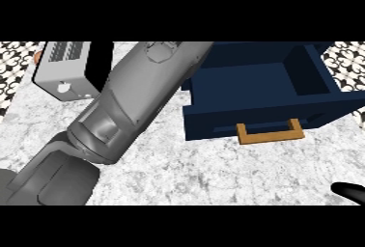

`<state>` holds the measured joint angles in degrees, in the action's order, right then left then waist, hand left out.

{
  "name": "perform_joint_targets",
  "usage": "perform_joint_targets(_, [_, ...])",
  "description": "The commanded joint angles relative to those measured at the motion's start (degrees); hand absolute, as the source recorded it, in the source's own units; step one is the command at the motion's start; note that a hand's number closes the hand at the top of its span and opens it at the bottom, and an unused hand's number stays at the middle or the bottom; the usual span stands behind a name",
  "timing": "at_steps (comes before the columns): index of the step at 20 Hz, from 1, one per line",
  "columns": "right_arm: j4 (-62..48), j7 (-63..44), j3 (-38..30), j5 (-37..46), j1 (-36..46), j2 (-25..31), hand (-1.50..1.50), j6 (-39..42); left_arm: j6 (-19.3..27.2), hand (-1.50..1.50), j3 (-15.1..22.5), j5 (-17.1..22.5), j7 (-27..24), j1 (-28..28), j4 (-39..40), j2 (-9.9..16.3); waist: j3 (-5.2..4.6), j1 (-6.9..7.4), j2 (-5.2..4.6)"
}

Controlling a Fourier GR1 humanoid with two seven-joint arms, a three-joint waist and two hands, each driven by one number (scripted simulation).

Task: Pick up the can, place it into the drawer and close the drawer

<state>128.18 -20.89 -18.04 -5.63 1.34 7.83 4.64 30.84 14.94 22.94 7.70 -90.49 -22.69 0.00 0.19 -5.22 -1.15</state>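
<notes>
Marbled grey counter (214,169) fills the view. At its lower right edge a black tip of the right hand (349,191) shows; its finger state cannot be told. A grey forearm (121,111) crosses diagonally. Farther back, the navy drawer (264,91) stands open, its wooden handle (269,132) facing near. No can is visible. A grey appliance (68,70) sits far left.

Matt navy drawer (274,91) with wood-coloured handle (270,132) on speckled, marble-like counter (214,169); smooth grey forearm (135,96).
</notes>
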Motion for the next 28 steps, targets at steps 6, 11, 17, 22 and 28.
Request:
perform_joint_targets(6, [2.0, -2.1, 1.6, -0.1, 0.7, 0.5, -1.5, 0.3, 5.7, -1.5, 3.6, 3.6, -2.0, -1.5, 4.1, 0.0, 0.01, -1.15, -0.19])
perform_joint_targets(11, [-1.6, 2.6, 1.9, 4.6, 2.9, 4.8, -1.5, 3.1, 6.5, -1.5, 2.6, 5.8, -3.9, -2.3, 4.4, 0.0, 0.04, -1.16, -0.55])
perform_joint_targets(17, [-2.8, 6.4, 6.2, 13.9, 6.8, 8.3, -1.5, 4.0, 6.2, -1.5, 1.0, 8.8, -7.0, -1.2, 4.9, 0.0, -0.04, -0.55, -0.96])
perform_joint_targets(22, [-8.2, 7.7, 9.9, 23.6, 11.4, 12.1, -1.5, 4.0, 6.9, -1.5, 0.7, 11.1, -7.3, -3.1, 4.1, 0.0, -0.07, 0.52, -0.86])
perform_joint_targets(28, [-15.4, 12.5, 19.4, 38.2, 12.5, 10.4, -1.5, -0.4, 4.9, -1.5, -0.2, 10.9, -8.4, -4.3, 6.5, 0.0, -0.11, 3.19, -0.31])
